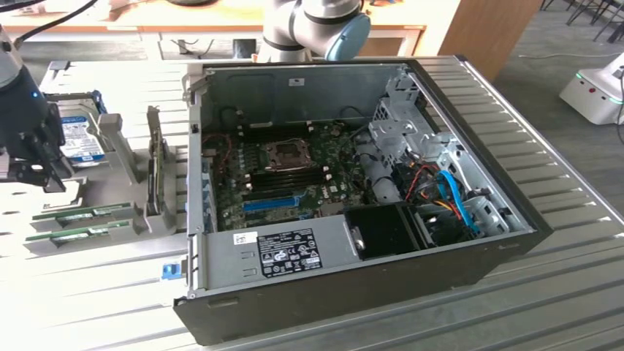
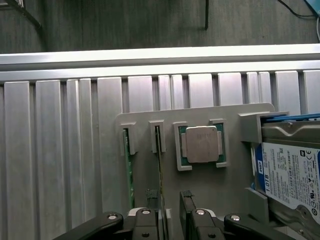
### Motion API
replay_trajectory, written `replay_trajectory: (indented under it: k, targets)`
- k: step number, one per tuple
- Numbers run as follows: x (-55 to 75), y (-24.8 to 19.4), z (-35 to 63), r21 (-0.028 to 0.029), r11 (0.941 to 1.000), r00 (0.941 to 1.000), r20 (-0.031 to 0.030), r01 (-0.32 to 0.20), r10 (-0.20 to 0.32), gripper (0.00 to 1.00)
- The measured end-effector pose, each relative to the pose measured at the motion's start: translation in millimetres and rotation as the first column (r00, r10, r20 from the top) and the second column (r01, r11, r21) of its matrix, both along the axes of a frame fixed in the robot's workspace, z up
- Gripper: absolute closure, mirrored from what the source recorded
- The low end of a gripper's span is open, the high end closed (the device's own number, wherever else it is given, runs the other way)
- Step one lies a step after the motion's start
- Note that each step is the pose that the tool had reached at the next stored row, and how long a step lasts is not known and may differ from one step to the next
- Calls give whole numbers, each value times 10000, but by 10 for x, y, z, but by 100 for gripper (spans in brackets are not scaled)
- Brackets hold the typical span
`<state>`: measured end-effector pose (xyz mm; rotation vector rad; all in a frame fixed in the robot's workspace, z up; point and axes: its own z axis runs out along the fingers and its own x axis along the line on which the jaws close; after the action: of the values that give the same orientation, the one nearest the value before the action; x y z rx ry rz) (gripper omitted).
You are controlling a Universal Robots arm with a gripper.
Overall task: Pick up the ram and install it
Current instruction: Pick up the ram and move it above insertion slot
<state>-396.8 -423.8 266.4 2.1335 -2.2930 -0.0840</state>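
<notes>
The black end effector (image 2: 169, 200), jaws apart, hovers over a grey holder plate (image 2: 235, 165) on the ribbed aluminium tabletop (image 2: 50, 150). Two thin green ram sticks (image 2: 159, 150) stand edgewise in it, beside a square silver processor chip (image 2: 201, 144) and a blue-labelled hard drive (image 2: 290, 170).

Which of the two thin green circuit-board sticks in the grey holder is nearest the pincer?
The thin green circuit-board stick next to the square silver processor chip. It lines up with the pincer; the other green stick stands one slot farther away.

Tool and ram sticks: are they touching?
Apart. The exterior view shows the open tool hanging above the ram sticks, with a visible gap between them.
</notes>
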Motion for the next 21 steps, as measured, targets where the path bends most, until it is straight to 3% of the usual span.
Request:
replay_trajectory:
  k: [7, 15, 21]
  targets:
    - [0, 0, -81, 0, 10000, 10000, -1, 1, -1, 69]
    - [-1, -1, -84, 1, 10000, 10000, 1, 2, -2, 69]
    - [0, -37, -82, 0, 10000, 10000, 0, 1, -1, 69]
